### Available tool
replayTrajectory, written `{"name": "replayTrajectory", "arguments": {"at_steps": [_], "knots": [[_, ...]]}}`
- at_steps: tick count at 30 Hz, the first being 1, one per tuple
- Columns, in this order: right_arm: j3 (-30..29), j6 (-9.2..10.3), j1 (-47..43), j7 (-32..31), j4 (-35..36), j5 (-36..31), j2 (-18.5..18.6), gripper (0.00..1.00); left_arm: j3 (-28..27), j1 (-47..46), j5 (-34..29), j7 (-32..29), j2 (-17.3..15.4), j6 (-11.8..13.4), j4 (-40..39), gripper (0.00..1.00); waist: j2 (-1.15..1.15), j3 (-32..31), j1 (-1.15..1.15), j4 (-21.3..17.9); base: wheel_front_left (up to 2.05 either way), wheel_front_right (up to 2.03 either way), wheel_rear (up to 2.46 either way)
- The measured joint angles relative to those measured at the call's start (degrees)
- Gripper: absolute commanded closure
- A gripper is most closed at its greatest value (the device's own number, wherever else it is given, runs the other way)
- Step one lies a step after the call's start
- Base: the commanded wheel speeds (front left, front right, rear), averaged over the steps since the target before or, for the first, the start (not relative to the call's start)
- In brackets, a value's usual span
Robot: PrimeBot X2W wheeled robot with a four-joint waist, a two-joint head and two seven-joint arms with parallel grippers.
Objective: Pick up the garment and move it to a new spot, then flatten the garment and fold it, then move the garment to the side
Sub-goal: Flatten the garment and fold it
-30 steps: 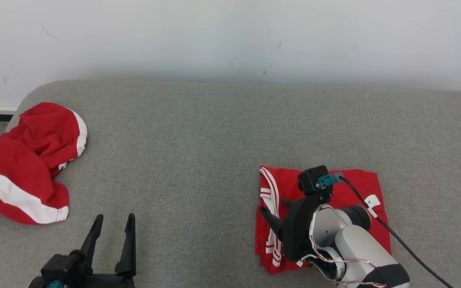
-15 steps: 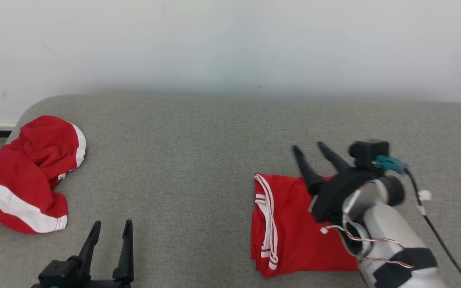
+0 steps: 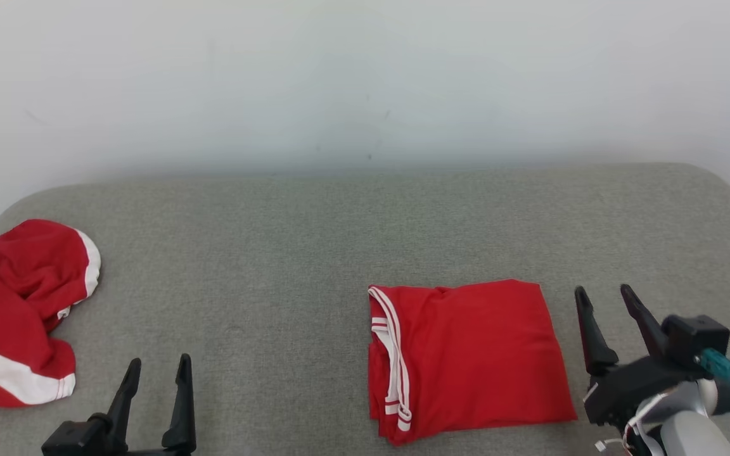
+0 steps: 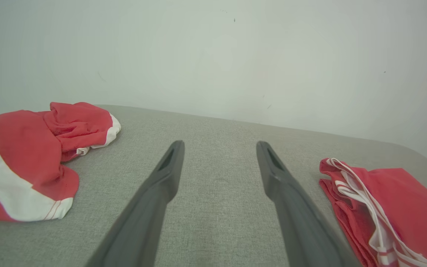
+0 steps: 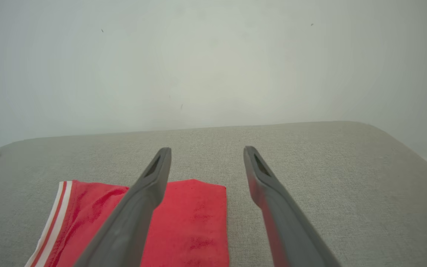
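Dark fingers of our right gripper (image 3: 604, 293) stand apart and empty just right of the garment (image 3: 466, 354); our left gripper (image 3: 159, 361) is spread empty too, well to its left. We judge the fold done and the garment set aside on the right half of the grey pad (image 3: 276, 240), so the next move calls only for drawing the arms clear. It lies as a neat red rectangle, white-striped trim stacked along its left edge.

Plain indoor test room, likely a lab setup: a grey fabric-covered bench (image 3: 263, 215) with rounded corners stands against a bare white wall (image 3: 365, 76) bearing small scuff marks.
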State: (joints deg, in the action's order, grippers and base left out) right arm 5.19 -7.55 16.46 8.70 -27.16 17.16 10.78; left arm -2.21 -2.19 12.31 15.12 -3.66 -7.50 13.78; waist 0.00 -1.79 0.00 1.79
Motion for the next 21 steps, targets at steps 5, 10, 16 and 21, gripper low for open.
{"name": "replayTrajectory", "arguments": {"at_steps": [5, 10, 16, 21], "knots": [[-1.5, -0.01, -3.8, 1.7, 1.3, -1.5, 1.1, 0.00, -1.2, 0.2, 0.1, 0.0, 0.1, 0.0, 0.1, 0.00, 0.00, -1.0, 0.00, -1.5, 0.00, 0.00, 0.00], [-2.2, 0.00, -6.0, 2.7, 1.6, -2.4, 1.4, 0.00, -2.1, 0.4, 0.0, 0.0, 0.2, 0.0, 0.1, 0.00, 0.00, -2.1, 0.00, -2.6, 0.00, 0.00, 0.00], [-4.2, 0.00, -8.1, 3.9, 1.8, -3.6, 0.2, 0.00, -2.8, 1.3, 0.4, 0.0, 0.3, 0.0, 0.9, 0.00, 0.00, -3.2, 0.00, -3.6, 0.00, 0.00, 0.00], [-5.0, 0.00, -9.2, 4.4, 2.2, -3.9, -1.1, 0.00, -3.3, 1.9, 0.4, 0.0, 0.5, 0.0, 1.8, 0.00, 0.00, -3.6, 0.00, -4.2, 0.00, 0.00, 0.00]]}}
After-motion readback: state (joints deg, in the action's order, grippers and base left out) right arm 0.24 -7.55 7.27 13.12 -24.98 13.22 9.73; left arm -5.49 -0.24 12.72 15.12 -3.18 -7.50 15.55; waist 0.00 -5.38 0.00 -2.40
